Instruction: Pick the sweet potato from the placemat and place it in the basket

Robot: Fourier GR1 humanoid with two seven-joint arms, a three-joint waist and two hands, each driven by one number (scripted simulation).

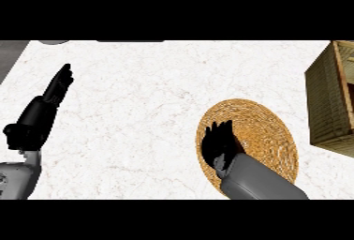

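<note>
Two hands show: the right hand (223, 140) is down on the woven placemat (266, 136), fingers curled, apparently closing on the sweet potato hidden beneath, though I cannot tell. The left hand (48, 105) rests open. Next: lift toward the basket (328, 101).

The worktop (138, 117) is white stone with thin, pale lines running through it. A round woven placemat (266, 136) lies flat on it, close to the near edge and toward the right side. A woven basket (330, 101) with straight walls sits at the right edge, just beside the placemat.
</note>
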